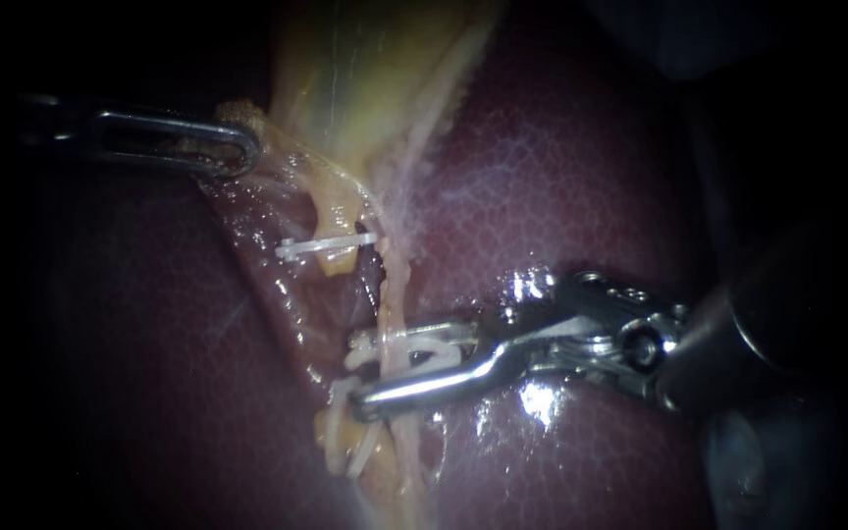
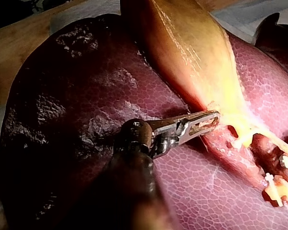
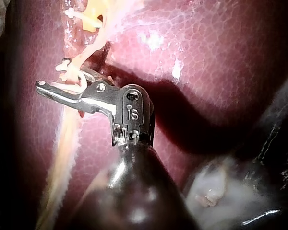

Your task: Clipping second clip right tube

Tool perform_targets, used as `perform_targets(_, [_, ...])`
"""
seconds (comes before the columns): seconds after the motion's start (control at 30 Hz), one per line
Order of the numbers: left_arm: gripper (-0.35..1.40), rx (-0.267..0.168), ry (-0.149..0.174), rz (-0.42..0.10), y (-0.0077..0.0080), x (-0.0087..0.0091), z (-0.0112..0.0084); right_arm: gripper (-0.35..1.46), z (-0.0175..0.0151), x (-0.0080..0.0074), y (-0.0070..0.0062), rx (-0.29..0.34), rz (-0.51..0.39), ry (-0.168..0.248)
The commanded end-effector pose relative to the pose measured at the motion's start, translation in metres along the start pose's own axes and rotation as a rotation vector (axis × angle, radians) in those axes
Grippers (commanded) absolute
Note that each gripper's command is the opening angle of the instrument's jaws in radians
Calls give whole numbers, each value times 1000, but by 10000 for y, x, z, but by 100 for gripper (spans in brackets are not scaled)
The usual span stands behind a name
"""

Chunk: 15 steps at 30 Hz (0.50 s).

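The pale right tube [image 1: 397, 294] runs down from the yellow gallbladder [image 1: 365, 88] over the dark red liver [image 1: 561, 167]. My right instrument [image 1: 367, 373] reaches in from the right. Its jaws stand a little apart on either side of that tube, holding a white clip [image 1: 414, 351] between them. In its wrist view the right instrument [image 3: 44, 86] lies against the same pale strand. Another white clip [image 1: 326, 245] sits across the left tube, higher up. My left instrument [image 1: 245, 149] is shut on gallbladder tissue near the neck, as the left wrist view shows for the left instrument [image 2: 212, 120].
The liver [image 2: 86, 96] fills most of the left wrist view, with the gallbladder [image 2: 192, 52] lying on it. Yellow fatty tissue [image 1: 345, 432] hangs below the right jaws. A wooden board edge [image 2: 14, 52] shows beyond the liver.
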Motion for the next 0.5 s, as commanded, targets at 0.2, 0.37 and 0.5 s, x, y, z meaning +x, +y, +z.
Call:
perform_targets(0.2, [-35,0,0,0,0,0,0,24,-7,-1,4,3,17,-3])
perform_targets(0.37, [-35,0,0,0,0,0,0,-14,-13,-1,7,14,41,-13])
perform_targets(0.5, [-35,0,0,0,0,0,0,-32,-12,-1,7,28,40,-24])
